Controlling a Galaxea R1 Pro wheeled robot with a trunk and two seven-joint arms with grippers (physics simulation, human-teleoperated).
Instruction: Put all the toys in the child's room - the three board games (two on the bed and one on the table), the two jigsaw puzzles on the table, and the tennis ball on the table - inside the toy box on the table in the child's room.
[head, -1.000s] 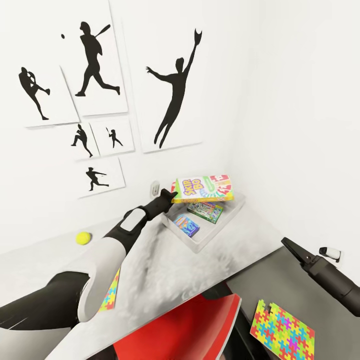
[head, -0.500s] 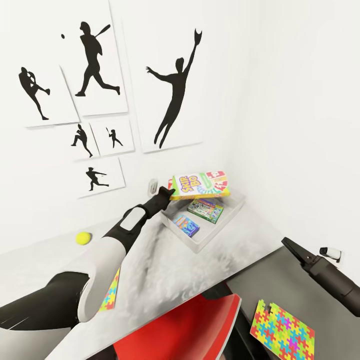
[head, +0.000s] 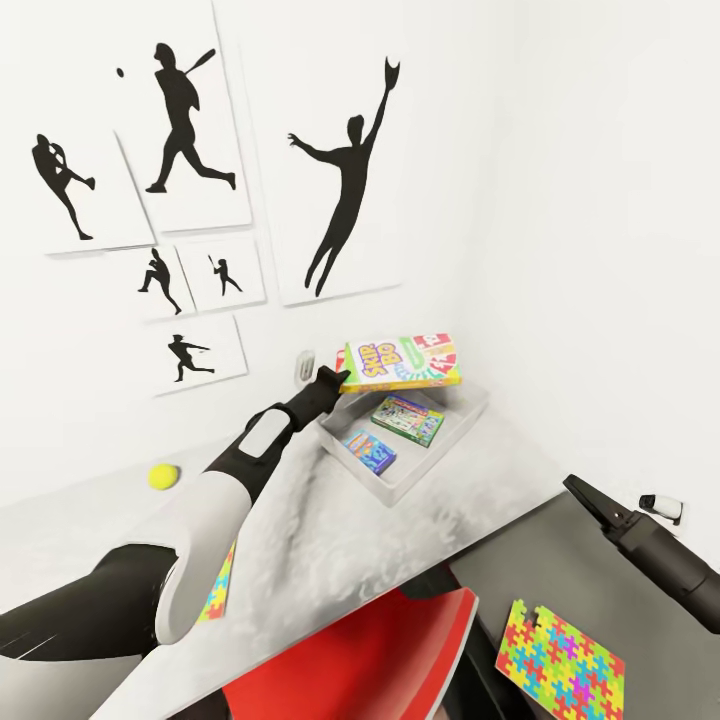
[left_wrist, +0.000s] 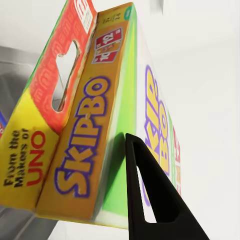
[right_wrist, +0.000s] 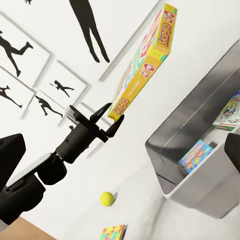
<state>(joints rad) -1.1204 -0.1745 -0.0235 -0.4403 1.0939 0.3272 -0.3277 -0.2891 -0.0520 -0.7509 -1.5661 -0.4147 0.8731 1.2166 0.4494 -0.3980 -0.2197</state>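
White walls meet in a corner behind the desk, and the left one carries black silhouette posters of baseball players. Using the toy box as landmark: this shallow grey tray lies on the pale desk top close to the corner, its far long side toward the right wall and its near rim well back from the desk's front edge, with bare desk surface between. A red chair sits below the desk's front edge, nearer the camera than the toy box.

Directly above the toy box, clear of its rim, hangs the Skip-Bo board game, a yellow and green box held roughly level in the head view. The left gripper clamps its near-left corner, one finger pressed flat on the printed green face. Open air lies between the box's underside and the tray.

Inside the toy box lie two smaller games, a green board game and, just beside it toward the near end, a blue game box.

One jigsaw puzzle lies on the dark grey table top, well apart from the toy box to the right of the desk's end. Another jigsaw puzzle on the desk peeks from under the left arm.

The right gripper hovers past the desk's right end, empty, its fingers spread wide open.

The tennis ball rests on the desk near the wall, well left of the toy box.
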